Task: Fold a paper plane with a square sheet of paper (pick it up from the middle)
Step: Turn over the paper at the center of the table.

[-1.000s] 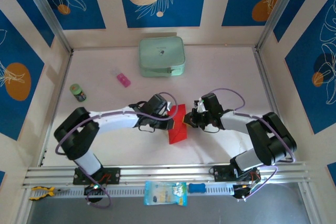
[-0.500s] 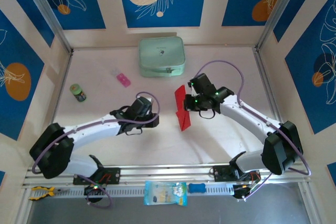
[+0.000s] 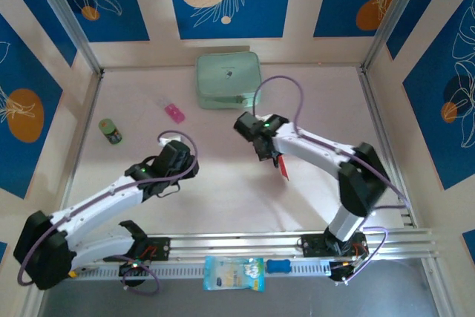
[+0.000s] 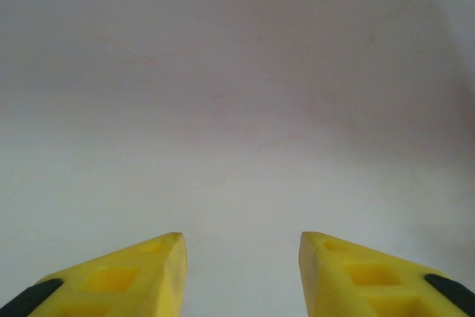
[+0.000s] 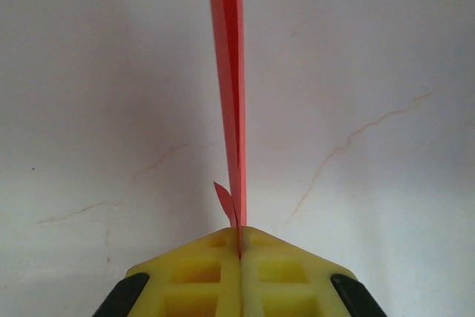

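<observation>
The right claw [image 5: 239,239] is pressed shut on the paper [image 5: 234,109], its two yellow fingertips meeting with the red sheet nipped between them. In the right wrist view the paper runs straight out from the fingertips, seen edge-on. Two layers part slightly at the far end, and a small flap curls out just beside the grip, so the sheet is judged to carry at least one fold. From above, the paper [image 3: 283,168] shows as a narrow red sliver just under the right forearm, right of centre on the surface [image 3: 223,198] and well apart from the green case [image 3: 228,79] at the back. Whether its lower edge touches the surface cannot be told. The left claw [image 4: 241,246] hangs over bare surface with its fingers moderately apart and nothing between them. In the top view it [image 3: 174,162] sits left of centre, well apart from the paper. The step in hand is judged to be a one-handed carry or re-presentation of the part-folded sheet between creases. No finished dart shape is evident, so folding is judged incomplete. The next move calls either for laying the paper flat where both claws can reach it, or for bringing the left claw across to pinch the free end. In either case the layers need to be kept aligned and the thin sheet must not buckle.
</observation>
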### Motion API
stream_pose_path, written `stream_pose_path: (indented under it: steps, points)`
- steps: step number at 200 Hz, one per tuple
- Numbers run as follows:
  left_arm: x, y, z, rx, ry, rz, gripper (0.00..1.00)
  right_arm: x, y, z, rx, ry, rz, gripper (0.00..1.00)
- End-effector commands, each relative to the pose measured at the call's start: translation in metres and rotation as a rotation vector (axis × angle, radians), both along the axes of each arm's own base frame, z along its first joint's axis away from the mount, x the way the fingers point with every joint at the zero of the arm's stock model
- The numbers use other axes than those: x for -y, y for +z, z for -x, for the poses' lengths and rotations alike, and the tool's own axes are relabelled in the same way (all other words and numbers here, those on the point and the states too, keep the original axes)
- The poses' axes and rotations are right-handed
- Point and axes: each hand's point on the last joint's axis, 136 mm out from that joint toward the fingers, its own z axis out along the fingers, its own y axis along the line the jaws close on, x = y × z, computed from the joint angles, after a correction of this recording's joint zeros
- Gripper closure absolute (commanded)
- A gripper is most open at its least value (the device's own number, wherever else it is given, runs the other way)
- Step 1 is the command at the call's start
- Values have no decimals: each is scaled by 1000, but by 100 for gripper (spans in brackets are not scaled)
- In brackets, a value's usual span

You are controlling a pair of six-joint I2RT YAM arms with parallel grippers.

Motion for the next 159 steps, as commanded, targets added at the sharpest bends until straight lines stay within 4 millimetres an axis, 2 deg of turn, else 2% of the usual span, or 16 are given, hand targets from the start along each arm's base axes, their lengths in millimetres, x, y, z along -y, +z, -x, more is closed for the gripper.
stream_pose_path:
  steps: [1, 21, 49, 67, 95, 102, 115, 130, 147, 159]
  points:
    - [-44, 0, 12, 9, 127, -101, 53, -15, -16, 4, -26, 10, 84, 93]
    - [-55, 8, 18, 53, 158, -87, 49, -49, -34, 7, -71, 60, 56, 92]
    - [-63, 11, 23, 79, 179, -66, 45, -90, -39, 10, -107, 128, -14, 90]
    - [-63, 10, 24, 73, 180, -60, 45, -108, -43, 13, -142, 149, -77, 89]
    - [-56, 6, 23, 54, 162, -45, 44, -134, -45, 20, -221, 168, -238, 83]
    - [-52, 5, 22, 47, 152, -39, 44, -142, -42, 23, -242, 180, -299, 79]
    - [-45, 3, 20, 38, 122, -28, 44, -160, -30, 29, -273, 205, -467, 66]
    - [-35, 0, 18, 18, 82, -13, 44, -171, -7, 30, -268, 233, -671, 60]
    - [-19, -4, 15, -8, 26, 15, 44, -164, 16, 29, -247, 219, -847, 56]
    - [-4, -7, 13, -27, -31, 47, 44, -148, 23, 26, -238, 181, -941, 56]
